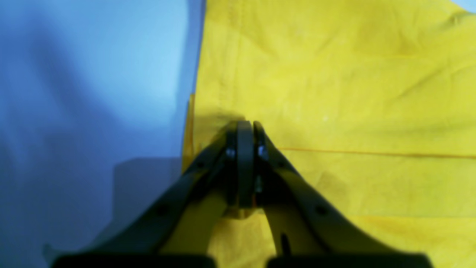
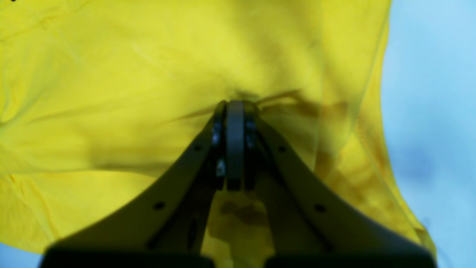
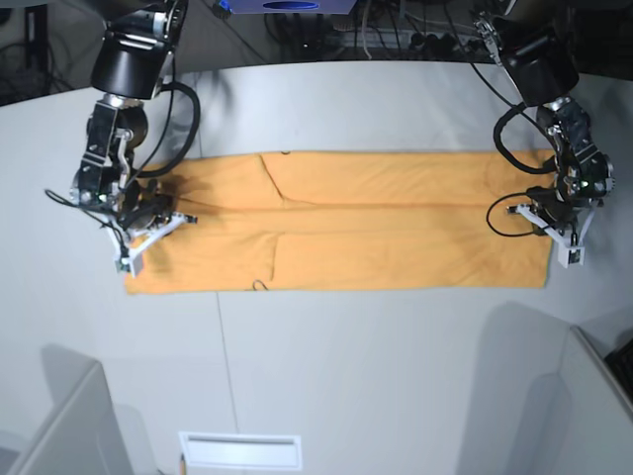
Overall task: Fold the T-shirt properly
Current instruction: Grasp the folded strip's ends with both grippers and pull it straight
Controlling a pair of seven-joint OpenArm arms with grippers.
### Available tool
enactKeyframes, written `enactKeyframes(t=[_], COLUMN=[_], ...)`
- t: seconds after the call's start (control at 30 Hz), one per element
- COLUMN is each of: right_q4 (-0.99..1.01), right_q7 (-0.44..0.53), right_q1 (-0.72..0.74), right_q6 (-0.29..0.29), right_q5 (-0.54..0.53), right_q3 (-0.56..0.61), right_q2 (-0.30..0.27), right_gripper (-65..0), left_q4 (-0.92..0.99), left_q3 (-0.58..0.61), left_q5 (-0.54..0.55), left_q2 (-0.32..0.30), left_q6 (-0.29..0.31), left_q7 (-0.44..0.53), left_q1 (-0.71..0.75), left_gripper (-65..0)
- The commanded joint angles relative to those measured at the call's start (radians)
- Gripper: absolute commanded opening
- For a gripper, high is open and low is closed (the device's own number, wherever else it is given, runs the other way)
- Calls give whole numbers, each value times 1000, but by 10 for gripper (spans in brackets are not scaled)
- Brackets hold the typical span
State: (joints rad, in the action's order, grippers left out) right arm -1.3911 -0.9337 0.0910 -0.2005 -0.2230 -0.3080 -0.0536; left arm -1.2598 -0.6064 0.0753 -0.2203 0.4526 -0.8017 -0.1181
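The T-shirt [image 3: 336, 223] is laid long and flat across the desk [image 3: 376, 376]. One end is pinched by the left gripper [image 3: 554, 220], the other by the right gripper [image 3: 148, 218]. Both ends should be lifted together, so no wrinkles are made.

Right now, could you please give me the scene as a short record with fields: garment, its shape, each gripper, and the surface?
garment: T-shirt, light orange
shape: long flat band, already folded lengthwise, across the table
left gripper: shut, at one short end of the band
right gripper: shut, on fabric at the opposite end
held or only pressed: cannot tell
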Motion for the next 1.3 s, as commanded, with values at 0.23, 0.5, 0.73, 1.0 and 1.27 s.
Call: enactKeyframes(t=[0.23,0.5,0.73,1.0,1.27], right_q4=[-368,-531,-529,-525,-525], right_q7=[-112,-118,-110,-110,-110], right_q1=[-53,-115,-181,-182,-185], right_q6=[3,2,2,2,2], right_q5=[20,-51,-51,-51,-51], right_q3=[0,0,8,8,8], right_q2=[16,18,25,24,25], right_gripper=[-650,-650,-650,-650,-650], left_q4=[-171,-288,-266,-143,16], left_q3=[-106,-148,-186,-194,-82], left_q5=[136,367,561,588,584], left_q2=[-60,-204,-267,-265,-265], left_q6=[-2,-2,-2,4,97], left_q7=[-69,-184,-134,-91,-91], left_q1=[16,146,254,226,148], left_gripper=[-650,-650,-571,-53,-117])
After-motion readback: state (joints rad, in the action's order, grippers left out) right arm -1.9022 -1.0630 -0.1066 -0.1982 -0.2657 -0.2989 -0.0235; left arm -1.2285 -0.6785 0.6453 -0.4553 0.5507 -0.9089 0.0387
